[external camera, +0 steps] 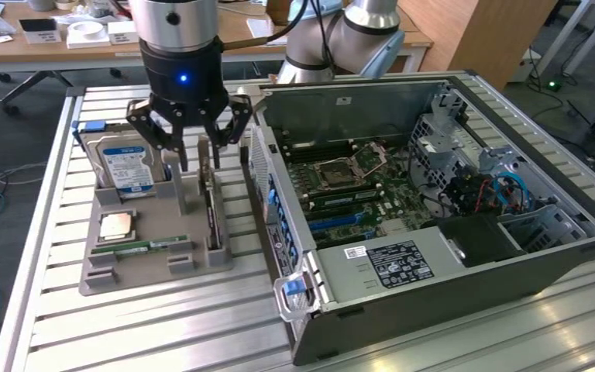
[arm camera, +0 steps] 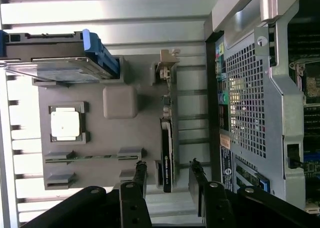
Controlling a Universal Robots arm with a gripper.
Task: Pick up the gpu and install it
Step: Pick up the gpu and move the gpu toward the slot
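Note:
The gpu [arm camera: 167, 148] stands on edge in a slot of the grey holder tray [arm camera: 95, 138], its black face sideways and its silvery bracket [arm camera: 167, 67] at the end away from my fingers. In the exterior view the gpu [external camera: 211, 221] runs along the tray's side nearest the computer case. My gripper [external camera: 196, 161] hangs just above it, open. In the wrist view the gripper [arm camera: 168, 180] has one black finger on each side of the card's near end, with a gap on both sides. Nothing is held.
The tray also holds a blue-labelled hard drive [external camera: 122, 167], a CPU [external camera: 118, 225] and a RAM stick [external camera: 148, 248]. The open computer case [external camera: 432, 194] lies at the exterior view's right, its motherboard [external camera: 355, 194] exposed. Everything rests on a slatted metal table [external camera: 153, 325].

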